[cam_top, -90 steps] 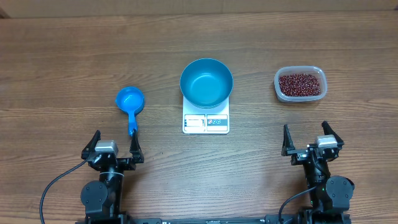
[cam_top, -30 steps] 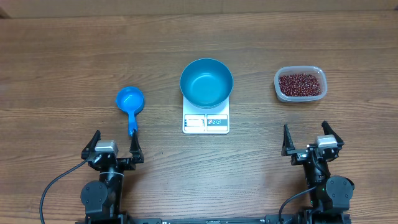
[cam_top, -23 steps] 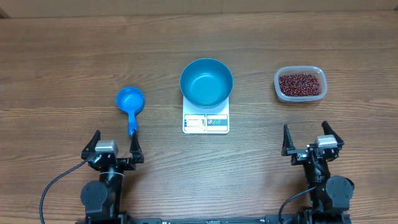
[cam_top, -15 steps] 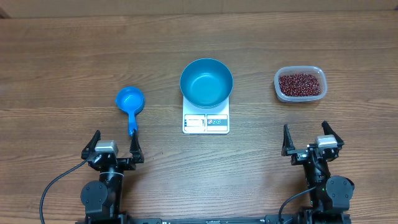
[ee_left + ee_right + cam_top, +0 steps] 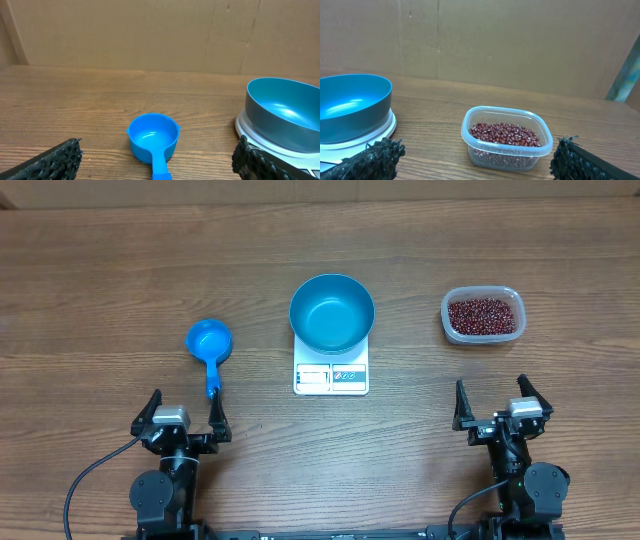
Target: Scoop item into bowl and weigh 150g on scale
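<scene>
A blue bowl (image 5: pixel 332 312) sat on a white scale (image 5: pixel 331 377) in the middle of the tabletop (image 5: pixel 120 270), covering the weighing plate, while the display and buttons along the near edge showed in front of it. The bowl's inside showed only bare blue.

The beans (image 5: pixel 484 314) lay as a loose, dark red-brown heap in a clear plastic tub (image 5: pixel 447 320), well to the right of the scale and apart from it. In the right wrist view the tub stood straight ahead, with the bowl and scale off to the left.

A small blue scoop (image 5: pixel 209 343) lay to the left of the scale – cup upright and away from the robot, handle pointing back toward the left arm (image 5: pixel 160 490). The handle's end lay close by one finger of that arm; whether they touched could not be told.

Both arms rested at the near edge of the tabletop. The left jaws were spread wide and grasped nothing, and the right arm (image 5: pixel 530 485) had its jaws spread just as wide – also with nothing between them
</scene>
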You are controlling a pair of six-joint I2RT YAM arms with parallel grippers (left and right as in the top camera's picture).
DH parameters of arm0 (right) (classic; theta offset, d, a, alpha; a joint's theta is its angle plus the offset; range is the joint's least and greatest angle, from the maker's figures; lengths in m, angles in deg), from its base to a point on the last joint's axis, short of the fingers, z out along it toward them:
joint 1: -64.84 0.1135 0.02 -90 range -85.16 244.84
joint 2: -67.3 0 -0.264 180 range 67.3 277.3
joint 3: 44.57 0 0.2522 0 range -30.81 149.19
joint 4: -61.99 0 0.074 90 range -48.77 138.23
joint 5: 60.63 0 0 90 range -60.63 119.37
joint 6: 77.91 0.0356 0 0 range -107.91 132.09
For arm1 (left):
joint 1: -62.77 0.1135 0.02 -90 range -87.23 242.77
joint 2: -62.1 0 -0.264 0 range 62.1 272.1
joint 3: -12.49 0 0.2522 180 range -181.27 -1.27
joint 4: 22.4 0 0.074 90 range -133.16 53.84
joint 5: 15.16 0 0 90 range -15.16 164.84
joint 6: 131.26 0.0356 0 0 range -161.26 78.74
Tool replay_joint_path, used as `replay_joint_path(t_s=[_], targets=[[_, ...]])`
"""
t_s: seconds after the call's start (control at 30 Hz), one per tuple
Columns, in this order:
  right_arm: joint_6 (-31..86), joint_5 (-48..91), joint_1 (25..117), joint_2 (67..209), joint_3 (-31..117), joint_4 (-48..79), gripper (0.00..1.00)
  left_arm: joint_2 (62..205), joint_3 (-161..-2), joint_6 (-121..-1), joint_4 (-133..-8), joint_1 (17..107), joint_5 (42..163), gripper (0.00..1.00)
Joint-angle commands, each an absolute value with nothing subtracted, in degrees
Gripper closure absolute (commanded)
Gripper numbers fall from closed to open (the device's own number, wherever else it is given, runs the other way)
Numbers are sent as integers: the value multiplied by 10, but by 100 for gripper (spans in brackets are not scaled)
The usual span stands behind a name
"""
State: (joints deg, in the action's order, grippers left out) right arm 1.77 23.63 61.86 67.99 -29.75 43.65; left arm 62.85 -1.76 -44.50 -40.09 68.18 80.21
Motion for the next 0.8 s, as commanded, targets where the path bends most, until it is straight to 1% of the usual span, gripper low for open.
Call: replay_joint_path(t_s=[0.0,0.4,0.6,0.77], targets=[[15,233,617,675,-303,438,0,624,-16,-447,-402,687,800,0],[15,233,617,675,-303,438,0,624,-16,-447,-402,687,802,0],[15,233,617,675,-303,438,0,624,-16,-478,-402,687,804,1],[15,233,617,675,-303,438,0,624,-16,-481,-402,687,807,0]])
